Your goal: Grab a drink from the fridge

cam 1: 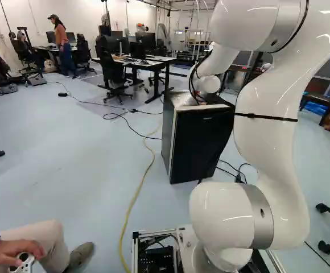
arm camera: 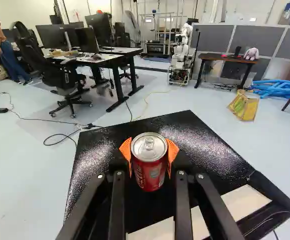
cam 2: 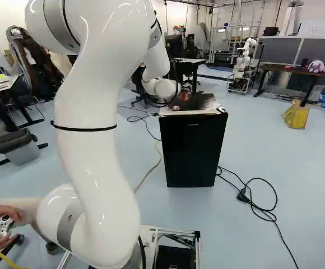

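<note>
The pale blue floor (cam 1: 68, 153) spreads around everything. The white arm (cam 2: 95, 134) bends up and over toward the black fridge (cam 2: 191, 151), which stands upright ahead with its door closed. Well beyond the fridge, on the far left, are desks (arm camera: 97, 59) with monitors, and an office chair (arm camera: 62, 77) beside them. A brown desk (arm camera: 225, 59) stands at the far right. Between these desks is another robot (arm camera: 181, 55), also far off. A yellow bag (arm camera: 246, 106) sits on the floor at the right. The black hand (cam 2: 180, 100) is over the fridge's top. In the wrist view its orange pads (arm camera: 173, 151) press a red can (arm camera: 149, 167) from both sides, clamping it upright; I can't tell whether the can touches the fridge's top.
</note>
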